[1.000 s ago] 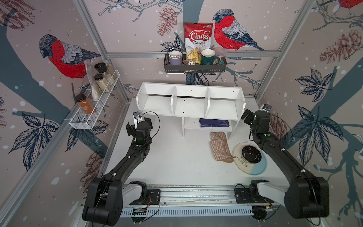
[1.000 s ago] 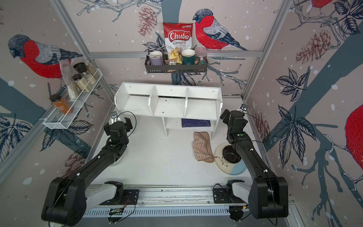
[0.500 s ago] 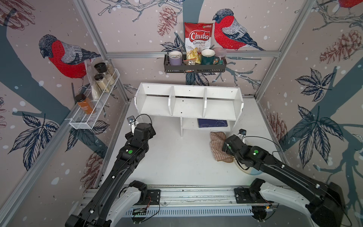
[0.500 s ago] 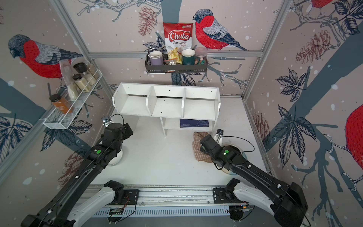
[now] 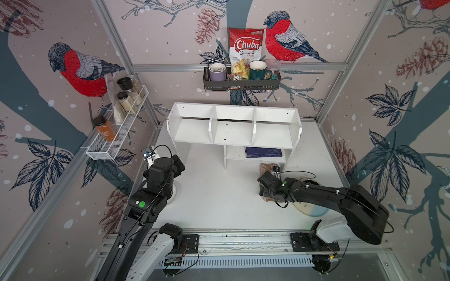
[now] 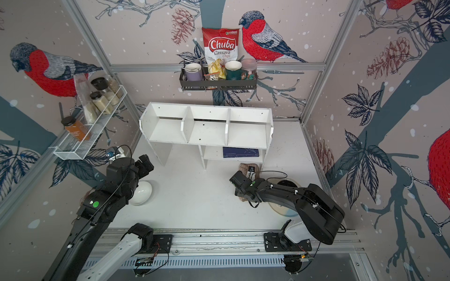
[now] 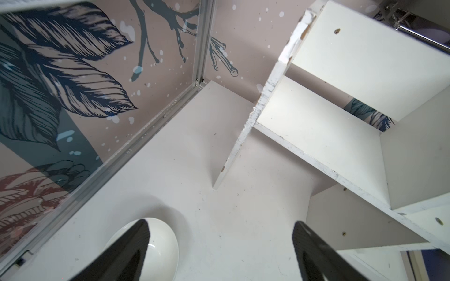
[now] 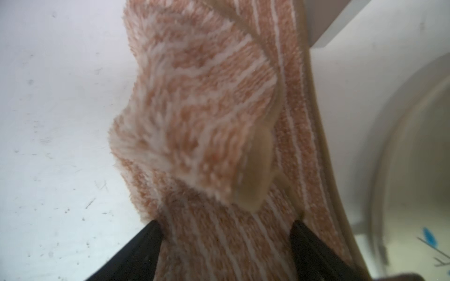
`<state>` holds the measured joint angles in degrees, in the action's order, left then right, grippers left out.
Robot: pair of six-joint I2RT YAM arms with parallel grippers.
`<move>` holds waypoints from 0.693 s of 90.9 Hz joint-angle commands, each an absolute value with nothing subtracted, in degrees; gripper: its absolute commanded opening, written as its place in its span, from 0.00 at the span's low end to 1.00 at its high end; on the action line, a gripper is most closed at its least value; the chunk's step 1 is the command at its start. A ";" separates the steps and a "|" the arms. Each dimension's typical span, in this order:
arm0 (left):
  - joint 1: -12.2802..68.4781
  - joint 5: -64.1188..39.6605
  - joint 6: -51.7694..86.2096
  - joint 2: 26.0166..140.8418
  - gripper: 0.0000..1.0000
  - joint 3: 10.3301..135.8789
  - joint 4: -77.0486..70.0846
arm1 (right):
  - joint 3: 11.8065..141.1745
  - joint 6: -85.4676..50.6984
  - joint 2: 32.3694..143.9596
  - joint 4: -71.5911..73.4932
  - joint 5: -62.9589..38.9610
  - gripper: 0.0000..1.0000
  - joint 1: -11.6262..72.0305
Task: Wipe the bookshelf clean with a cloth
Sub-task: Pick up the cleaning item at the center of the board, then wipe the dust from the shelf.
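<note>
The white bookshelf (image 5: 233,131) (image 6: 207,131) stands at the back of the table, its three upper compartments bare; its chipped left end fills the left wrist view (image 7: 328,136). The tan striped cloth (image 5: 266,167) (image 6: 244,167) lies crumpled on the table just in front of the shelf's right leg. My right gripper (image 5: 264,188) (image 8: 225,226) points down onto it, jaws open, with the cloth (image 8: 207,121) lying between the two fingertips. My left gripper (image 5: 179,164) (image 7: 220,226) hovers open and empty near the shelf's left leg.
A white bowl (image 6: 142,193) (image 7: 158,243) sits under the left arm. A plate (image 5: 314,211) with a dark bowl (image 6: 287,183) lies under the right arm. A blue book (image 5: 263,152) rests on the lower shelf. A black rack (image 5: 241,84) and a white mesh rack (image 5: 114,136) hang on the walls.
The right arm swung from the shelf's right end down onto the cloth, its jaws narrowing slightly. The left arm rose and shifted a little toward the front.
</note>
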<state>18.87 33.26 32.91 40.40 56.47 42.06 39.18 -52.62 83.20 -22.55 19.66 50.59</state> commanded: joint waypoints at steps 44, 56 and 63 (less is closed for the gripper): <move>9.02 19.59 27.13 57.14 0.96 71.18 38.25 | 45.71 -46.25 70.75 -26.87 37.03 0.00 62.26; 7.57 12.51 24.77 62.07 0.96 71.37 29.04 | 44.80 -45.85 64.53 -23.53 38.44 0.00 62.99; 7.56 12.68 23.25 65.71 0.96 71.27 24.17 | 42.47 -46.03 60.26 -18.81 41.40 0.00 62.88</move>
